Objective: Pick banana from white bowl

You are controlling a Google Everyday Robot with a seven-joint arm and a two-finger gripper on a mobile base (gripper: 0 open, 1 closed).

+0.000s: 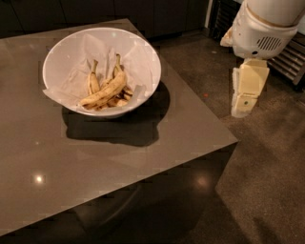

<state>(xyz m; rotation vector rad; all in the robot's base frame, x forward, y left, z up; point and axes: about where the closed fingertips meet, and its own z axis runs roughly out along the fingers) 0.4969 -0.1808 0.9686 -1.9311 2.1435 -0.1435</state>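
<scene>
Nearest the camera, the grey-brown counter (119, 162) lies bare and glossy, with two small light reflections on it. Farther back on its left half stands the white bowl (152, 78), casting a dark shadow toward the near side. Crumpled white paper (76, 78) lines the bowl, and the banana (106, 91) lies at the bottom, curved, its stem pointing up toward the far rim. Thinner, darker bananas (93, 82) lie beside and under it.

Well apart from the bowl, off the counter's right edge and above the dark speckled floor (267, 181), the cream gripper (241, 110) hangs pointing down from a white arm housing (259, 33). It holds nothing, and I cannot tell whether it is open or closed. The banana lies far to its left. Dark cabinets (119, 12) stand behind.
</scene>
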